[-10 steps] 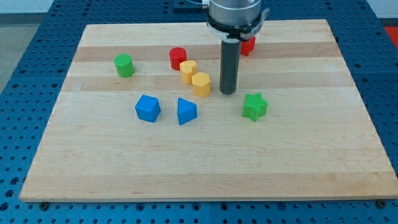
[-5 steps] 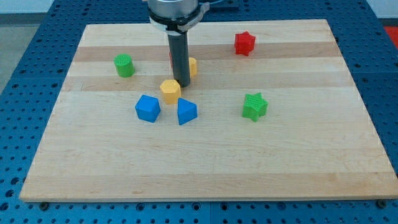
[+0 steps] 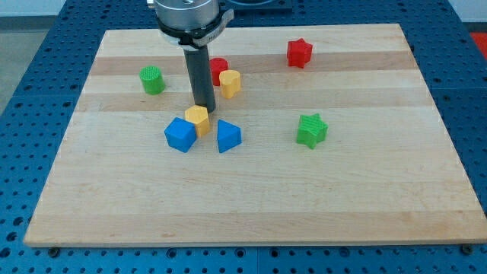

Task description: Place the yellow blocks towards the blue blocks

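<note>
Camera view shows my tip (image 3: 204, 105) touching one yellow block (image 3: 198, 120), newly shoved between the blue blocks (image 3: 180, 135); second yellow block (image 3: 230, 83) remains by the red cylinder (image 3: 218, 69); the end effector has no jaws

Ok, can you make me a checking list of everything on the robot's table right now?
Surface: wooden board on a blue pegboard table.
Job's things: one yellow block sits between the blue cube and the blue wedge-shaped block, touching the cube; second yellow block sits farther toward the view's top, beside the red cylinder.
Clutter: green cylinder, red star, green star.
Grippers: none; my tip is just above the nearer yellow block.
Cables: nothing seen.
Surroundings: a grey area at the upper left and a red patch at the upper right, beyond the pegboard.
</note>
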Motion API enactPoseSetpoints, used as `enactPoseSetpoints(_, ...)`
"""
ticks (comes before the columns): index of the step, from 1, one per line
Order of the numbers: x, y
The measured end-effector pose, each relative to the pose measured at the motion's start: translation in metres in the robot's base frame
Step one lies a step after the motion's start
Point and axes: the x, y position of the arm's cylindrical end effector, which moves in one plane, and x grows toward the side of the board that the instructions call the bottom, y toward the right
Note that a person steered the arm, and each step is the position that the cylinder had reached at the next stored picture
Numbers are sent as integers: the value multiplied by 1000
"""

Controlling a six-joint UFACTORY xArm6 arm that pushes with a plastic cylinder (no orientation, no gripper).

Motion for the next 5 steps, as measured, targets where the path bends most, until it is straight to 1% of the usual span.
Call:
enactPoseSetpoints(3,-72,-9)
enactPoseSetpoints(4,-88,-4)
enactPoseSetpoints(5,-90,13)
